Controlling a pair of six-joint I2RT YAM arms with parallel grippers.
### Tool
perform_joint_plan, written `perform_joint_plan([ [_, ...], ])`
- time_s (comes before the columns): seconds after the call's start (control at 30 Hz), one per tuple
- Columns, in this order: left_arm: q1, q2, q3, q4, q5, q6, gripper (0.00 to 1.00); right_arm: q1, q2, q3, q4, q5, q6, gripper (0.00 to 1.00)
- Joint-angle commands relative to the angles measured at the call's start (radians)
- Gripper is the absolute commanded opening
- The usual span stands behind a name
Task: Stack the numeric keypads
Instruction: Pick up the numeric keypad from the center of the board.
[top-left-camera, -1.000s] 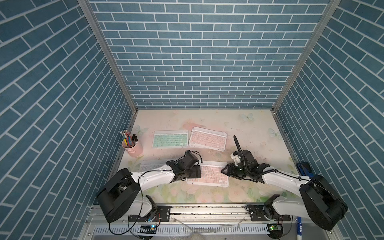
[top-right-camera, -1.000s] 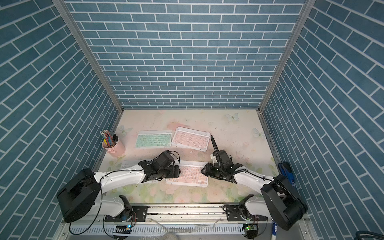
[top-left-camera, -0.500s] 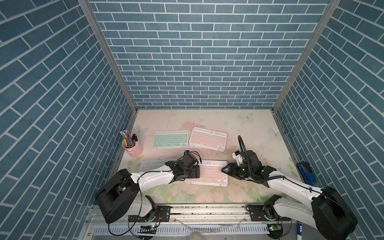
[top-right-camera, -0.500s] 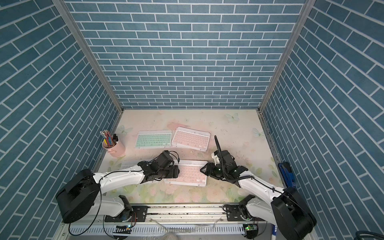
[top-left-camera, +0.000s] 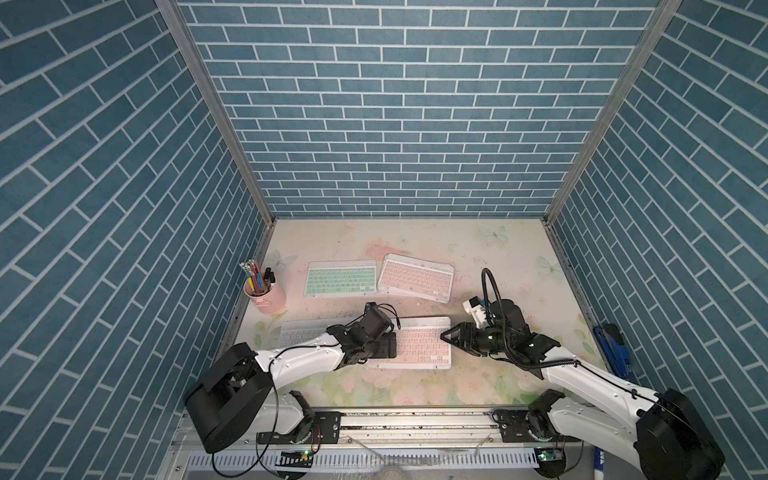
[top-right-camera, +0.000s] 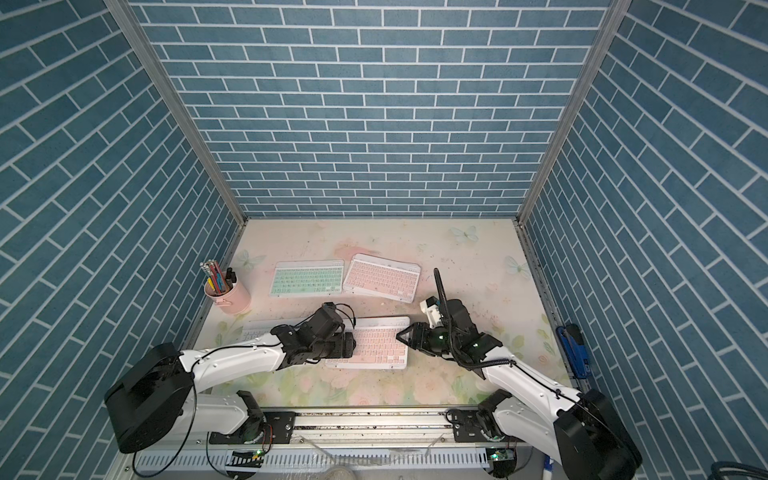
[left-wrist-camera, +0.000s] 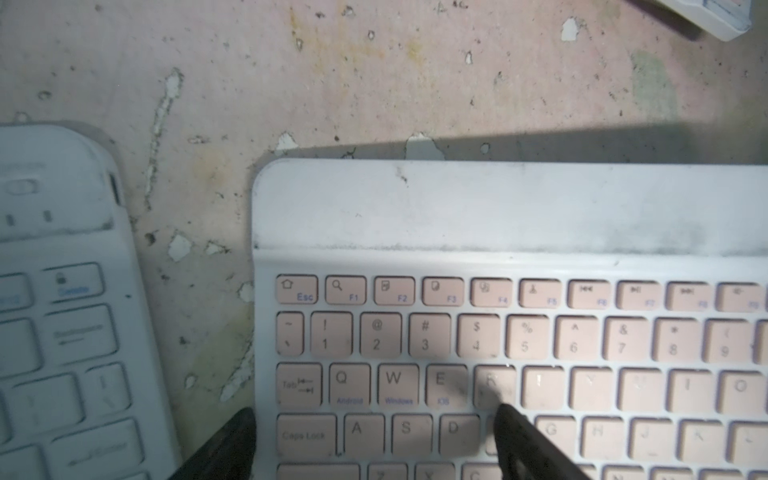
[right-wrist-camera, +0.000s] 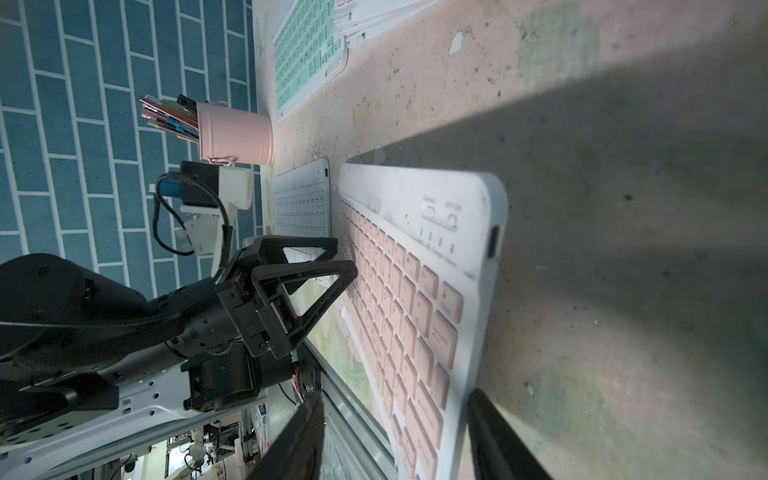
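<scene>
Both top views: bright, even light from above, sharp. We see the walls (top-left-camera: 104, 208) bow at frame edges, wide-angle. Left wrist cam dim & soft: white keypad (left-wrist-camera: 62, 311) beside the left gripper (left-wrist-camera: 372, 432) is blurred, legends ahead of it washed out. Right wrist cam sharper; broad shadow on table (right-wrist-camera: 623, 291) ahead of the right gripper (right-wrist-camera: 399, 436), glare on pink keypad (right-wrist-camera: 415, 316) frame.

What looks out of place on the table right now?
The far pink keypad sits skewed beside the squarely laid green keypad, and white edges of keypads under it fan out unevenly, so that stack is untidy. The table has a chipped printed surface.
</scene>
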Motion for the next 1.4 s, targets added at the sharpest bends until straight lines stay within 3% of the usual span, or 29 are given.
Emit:
perform_joint_plan([
  [0.0, -0.026, 0.011, -0.018, 0.071, 0.201, -0.005, 0.89, 0.026, -0.007, 0.010, 0.096, -0.149, 0.034, 0.55],
  [0.3, -0.027, 0.000, -0.017, 0.076, 0.207, -0.006, 0.89, 0.031, 0.044, 0.026, 0.059, -0.154, 0.003, 0.50],
  [0.53, -0.027, -0.021, -0.023, 0.049, 0.171, -0.013, 0.89, 0.029, 0.001, 0.040, -0.029, -0.094, -0.036, 0.44],
  [0.97, -0.026, -0.072, -0.005, 0.004, 0.111, -0.026, 0.89, 0.023, 0.003, 0.024, -0.062, -0.081, -0.056, 0.16],
  [1.07, -0.026, -0.083, 0.000, -0.007, 0.101, -0.025, 0.89, 0.021, 0.003, 0.016, -0.060, -0.078, -0.056, 0.00],
  [1.37, -0.016, -0.122, 0.038, -0.078, 0.076, -0.023, 0.90, 0.010, -0.032, -0.017, -0.037, -0.055, -0.046, 0.00],
])
